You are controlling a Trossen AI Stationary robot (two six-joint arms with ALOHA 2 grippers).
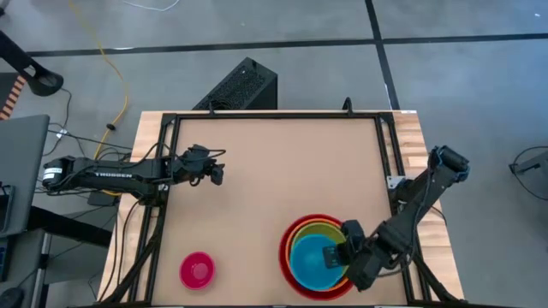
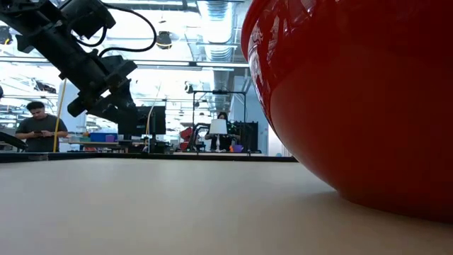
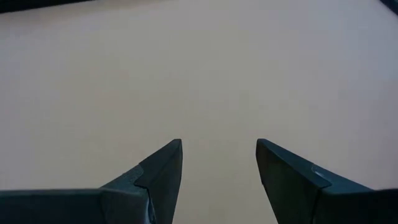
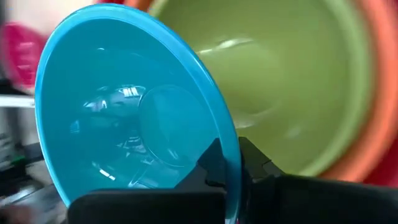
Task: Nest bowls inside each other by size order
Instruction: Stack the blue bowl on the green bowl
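Observation:
The red bowl (image 1: 295, 235) stands near the table's near right edge, with the orange bowl (image 1: 301, 231) and the lime green bowl (image 1: 321, 231) nested in it. My right gripper (image 1: 336, 254) is shut on the blue bowl (image 1: 310, 261), which sits over the green bowl (image 4: 292, 81). The pink bowl (image 1: 197, 269) stands alone, mouth up, at the near left. My left gripper (image 1: 220, 168) is open and empty above the bare table at the left (image 3: 219, 146). The red bowl's wall (image 2: 354, 92) fills the low view's right side. My right gripper holds the blue bowl by its rim (image 4: 231, 134) on the side toward the table's right edge. One finger (image 4: 208, 165) is inside the bowl and one (image 4: 258, 162) is outside. The bowl is tilted against the green bowl; whether its bottom rests there is hidden.
A black frame (image 1: 274, 115) runs along the table's far and side edges. Bare tabletop (image 1: 274, 188) lies between the two arms. People show in the room behind, in the low view (image 2: 39, 124).

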